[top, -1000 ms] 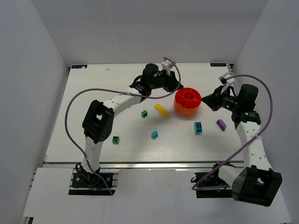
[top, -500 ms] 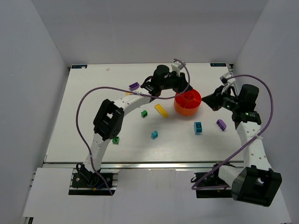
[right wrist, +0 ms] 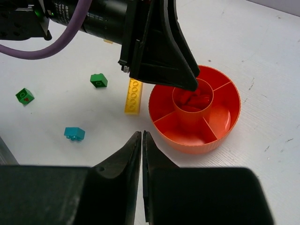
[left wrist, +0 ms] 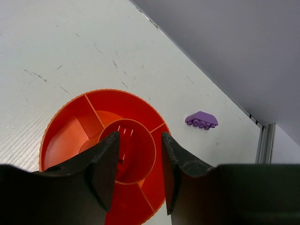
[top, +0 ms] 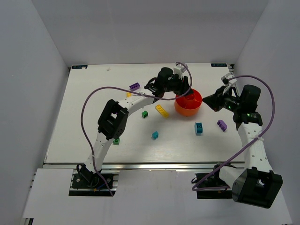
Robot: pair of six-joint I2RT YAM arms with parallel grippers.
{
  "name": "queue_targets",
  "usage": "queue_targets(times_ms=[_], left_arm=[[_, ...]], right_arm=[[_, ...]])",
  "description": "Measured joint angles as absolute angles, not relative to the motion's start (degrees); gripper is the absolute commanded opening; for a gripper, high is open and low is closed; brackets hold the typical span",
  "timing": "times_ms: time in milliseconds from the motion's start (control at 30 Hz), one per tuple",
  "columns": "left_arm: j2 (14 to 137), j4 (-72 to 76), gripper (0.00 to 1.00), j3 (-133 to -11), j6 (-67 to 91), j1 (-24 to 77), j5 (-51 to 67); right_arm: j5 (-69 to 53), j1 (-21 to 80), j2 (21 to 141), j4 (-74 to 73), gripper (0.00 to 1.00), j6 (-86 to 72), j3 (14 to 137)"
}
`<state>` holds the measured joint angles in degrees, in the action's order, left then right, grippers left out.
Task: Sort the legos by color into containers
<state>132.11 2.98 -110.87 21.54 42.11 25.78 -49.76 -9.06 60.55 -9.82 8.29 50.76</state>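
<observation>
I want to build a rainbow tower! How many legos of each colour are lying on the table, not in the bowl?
Purple legos: 2
Green legos: 2
Teal legos: 2
Yellow legos: 2, one small and close beside the arm
Total: 8

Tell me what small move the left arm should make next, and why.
Probably lift the left gripper straight up, clear of the round orange-red plastic bowl. Its jaws stand apart and empty over the centre cup, where red plastic bricks lie, so the drop looks done; the long yellow brick beside the bowl waits.
</observation>
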Motion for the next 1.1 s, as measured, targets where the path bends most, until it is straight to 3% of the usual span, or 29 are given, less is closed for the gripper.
queue_targets(times_ms=[100,133,233,400,467,533,633,667,700,867,1100], left_arm=[[132.0,3.01,0.53,-110.87,21.19,42.13,25.02],[131.7,2.79,0.53,-110.85,20.99,42.13,24.47],[128.81,1.28,0.51,-109.38,20.84,41.89,22.59],[111.2,-1.41,0.27,-95.59,21.37,40.77,18.5],[100.16,-2.11,0.27,-86.8,21.04,40.16,17.02],[88.99,-4.14,0.41,-79.29,20.34,39.53,14.9],[72.82,-7.4,0.78,-69.17,18.87,39.51,10.24],[67.79,-8.82,0.81,-66.04,18.41,39.53,8.69],[63.13,-10.39,0.84,-63.2,17.87,39.64,6.87],[45.93,-18.55,0.87,-51.4,15.88,39.72,-2.09],[35.83,-23.97,0.88,-39.35,14.57,40.16,-9.89]], right_arm=[[-50.57,-9.21,60.55,-9.91,0.3,8.71,50.76],[-51.11,-9.32,60.55,-10.02,0.41,9.39,50.76],[-53.12,-9.43,60.58,-10.9,0.54,11.81,50.76],[-55.66,-9.63,61.41,-13.19,0.54,16.95,50.76],[-54.87,-9.63,62.3,-13.76,0.54,17.78,50.76],[-52.56,-9.63,62.78,-14.0,0.55,18.35,50.76],[-47.88,-9.56,62.76,-14.37,0.57,19.27,50.76],[-45.87,-9.43,62.76,-15.09,0.58,19.88,50.74],[-43.99,-9.26,62.87,-16.14,0.63,20.64,50.72],[-32.38,-7.16,66.15,-22.15,0.64,24.69,50.57],[-19.29,0.14,71.42,-25.36,0.64,24.82,49.15]])
